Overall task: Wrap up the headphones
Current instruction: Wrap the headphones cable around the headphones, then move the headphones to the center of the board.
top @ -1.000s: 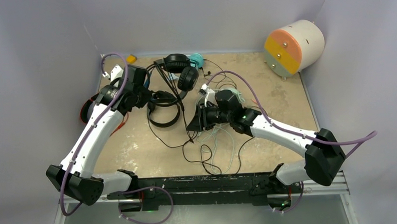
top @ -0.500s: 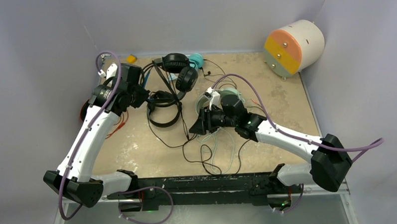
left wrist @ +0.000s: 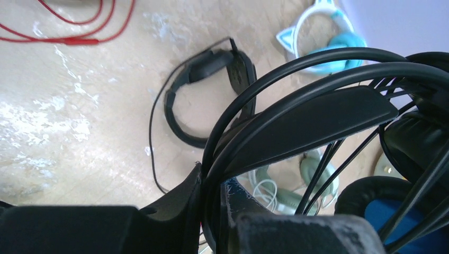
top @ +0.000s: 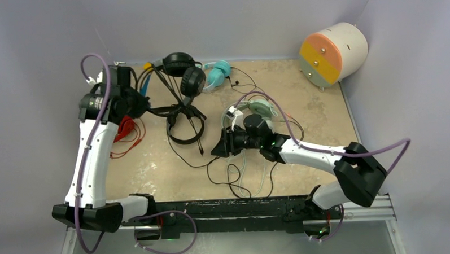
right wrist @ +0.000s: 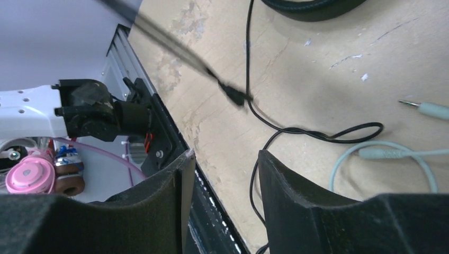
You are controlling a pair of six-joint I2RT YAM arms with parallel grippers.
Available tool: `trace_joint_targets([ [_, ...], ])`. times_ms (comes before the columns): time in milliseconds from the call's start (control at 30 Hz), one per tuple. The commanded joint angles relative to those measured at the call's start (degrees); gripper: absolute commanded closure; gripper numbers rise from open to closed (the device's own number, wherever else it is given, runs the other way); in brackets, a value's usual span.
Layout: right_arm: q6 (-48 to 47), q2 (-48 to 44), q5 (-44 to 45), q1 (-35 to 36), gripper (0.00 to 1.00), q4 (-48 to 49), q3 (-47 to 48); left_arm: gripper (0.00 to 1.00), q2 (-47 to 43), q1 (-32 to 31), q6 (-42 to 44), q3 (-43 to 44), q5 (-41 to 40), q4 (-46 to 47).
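Left gripper (left wrist: 212,209): clamped on smooth curved band of black headphones (left wrist: 317,111), far-left corner.
Right gripper (right wrist: 222,164): jaws apart above thin black cable (right wrist: 248,53).

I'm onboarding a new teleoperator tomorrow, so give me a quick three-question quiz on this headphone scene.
1. True or false: the right gripper has its fingers shut on a cable.
2. The left gripper clamps the large black headphones by: A an ear cup; B the headband; C the cable.
3. Fill in: the loose plug in the right wrist view is ___ coloured.
Key: 1 false, the fingers stand open with nothing between them; 2 B; 3 mint-green.
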Motion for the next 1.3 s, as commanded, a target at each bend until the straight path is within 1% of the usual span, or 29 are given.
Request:
trace_joint_targets([
  [0, -2.0, 3.9, 5.3, 5.7, 0.5, 4.6, 3.6, 1.0, 3.8, 7.5, 2.2, 11.1, 7.5, 2.5],
  [67, -4.8, 5.5, 10.9, 11.1, 0.51, 5.6, 5.7, 1.0, 6.6, 10.4, 2.8, 16.7, 8.5, 1.4],
  [133, -7.2, 8.2, 15.5, 14.8, 0.51, 7.5, 8.4, 1.0, 9.6, 13.2, 3.0, 22.1, 9.9, 0.2],
  [233, -9.9, 13.3, 17.8, 17.4, 0.53, 13.2, 11.8, 1.0, 14.8, 16.6, 2.6, 31.2, 12.9, -2.8],
  [300, -10.5, 18.1, 18.2, 17.9, 0.54, 15.3, 16.0, 1.0, 17.3, 18.1, 1.9, 34.8, 14.9, -3.8],
  [433, -12.7, 28.0, 20.2, 18.6, 0.54, 16.7, 26.4, 1.0, 17.3, 19.8, 0.1, 35.8, 15.9, -2.1],
  [567, -15.5, 36.9, 21.8, 18.7, 0.49, 18.3, 36.2, 1.0, 16.8, 20.2, -0.9, 35.9, 16.9, -1.7],
  [767, -17.2, 49.3, 19.9, 18.3, 0.42, 13.5, 52.3, 1.0, 14.2, 20.3, -1.5, 33.9, 17.5, -1.2],
  [867, -17.8, 55.6, 19.4, 17.7, 0.39, 9.1, 61.0, 1.0, 12.9, 20.3, -0.9, 32.4, 17.8, -0.7],
  [933, -17.8, 58.9, 19.3, 17.2, 0.35, 7.1, 66.1, 1.0, 12.4, 20.3, -0.4, 32.1, 18.1, -1.0],
  [967, -17.8, 60.4, 19.9, 16.7, 0.31, 6.2, 68.3, 1.0, 12.2, 20.3, -0.2, 32.0, 18.3, -1.0],
  [1067, -18.4, 64.7, 21.8, 15.9, 0.14, 3.3, 75.0, 1.0, 11.3, 20.3, 0.0, 31.3, 19.0, -0.9],
  [1133, -19.4, 67.8, 23.8, 15.6, 0.05, 0.9, 80.8, 1.0, 10.4, 20.3, 0.0, 30.1, 19.7, -0.4],
  [1200, -20.6, 71.0, 24.2, 15.2, 0.03, -1.1, 86.2, 1.0, 8.7, 20.3, -0.1, 28.0, 20.6, 0.7],
  [1267, -21.0, 73.8, 24.2, 14.6, 0.04, -2.4, 90.5, 1.0, 7.1, 20.3, 0.0, 25.1, 21.4, 1.9],
])
